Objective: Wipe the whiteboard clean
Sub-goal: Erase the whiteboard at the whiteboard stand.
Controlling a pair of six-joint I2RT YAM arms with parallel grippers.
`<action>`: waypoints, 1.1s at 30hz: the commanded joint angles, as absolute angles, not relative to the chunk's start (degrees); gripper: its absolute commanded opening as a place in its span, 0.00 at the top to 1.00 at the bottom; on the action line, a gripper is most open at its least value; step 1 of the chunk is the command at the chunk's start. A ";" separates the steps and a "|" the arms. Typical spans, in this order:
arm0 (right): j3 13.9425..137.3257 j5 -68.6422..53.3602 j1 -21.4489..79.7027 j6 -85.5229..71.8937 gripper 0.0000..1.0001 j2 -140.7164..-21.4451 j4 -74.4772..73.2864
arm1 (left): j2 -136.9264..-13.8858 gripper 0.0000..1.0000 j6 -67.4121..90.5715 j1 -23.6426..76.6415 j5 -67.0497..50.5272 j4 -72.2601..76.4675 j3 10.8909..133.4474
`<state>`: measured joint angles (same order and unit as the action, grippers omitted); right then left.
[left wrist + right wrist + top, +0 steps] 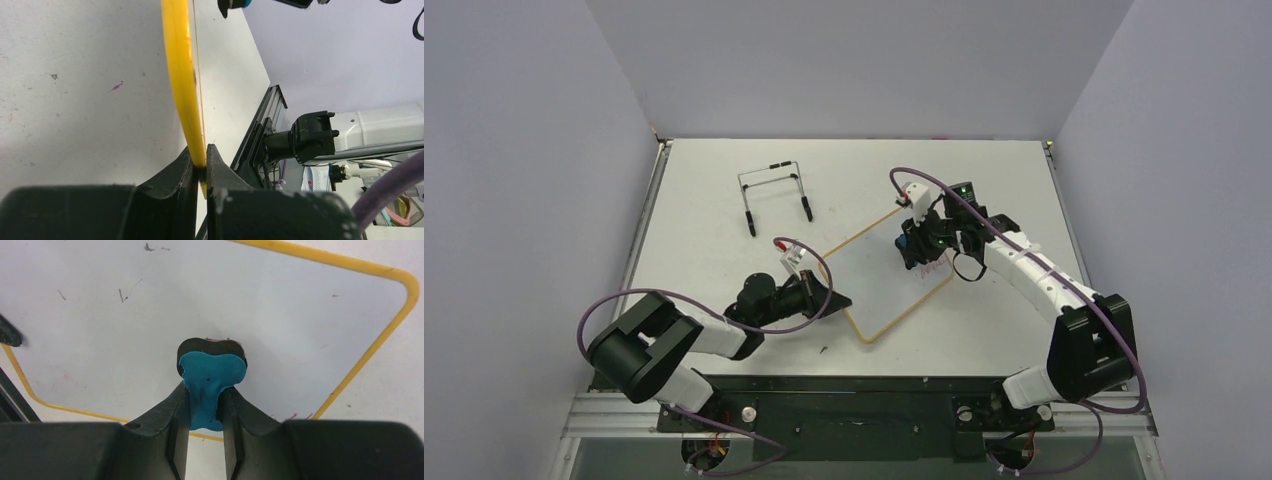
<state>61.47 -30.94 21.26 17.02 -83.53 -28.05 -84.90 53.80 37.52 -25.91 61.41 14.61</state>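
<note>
Board: we saw the flat white whiteboard with a thin yellow frame (874,280) held skewed above mid-table, somewhat nearer the near edge. Faint red writing (932,263) showed on its side toward the right edge.
Left gripper (200,165): we logged it pinching the board's frame partway along the side toward the left edge.
Right gripper (206,395): clamped on a small blue eraser with a black pad (212,372), pad against the board face.
Stand: black wire easel (774,195) stood apart, toward the far edge, left of centre.
</note>
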 commanded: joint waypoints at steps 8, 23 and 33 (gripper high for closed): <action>54.07 -30.49 19.36 11.51 1.00 -83.68 -14.21 | -78.41 1.00 49.61 37.76 -21.51 64.81 15.95; 56.97 -23.70 19.66 4.00 1.00 -89.98 -9.86 | -77.28 1.00 47.67 37.75 -22.52 59.41 17.07; 54.37 -32.66 27.94 5.71 1.00 -89.04 -16.27 | -78.46 1.00 47.42 37.79 -23.31 58.80 18.31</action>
<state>55.29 -26.63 21.78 5.34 -89.36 -13.89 -79.46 50.15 37.39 -21.37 53.23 14.63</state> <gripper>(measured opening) 0.218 0.039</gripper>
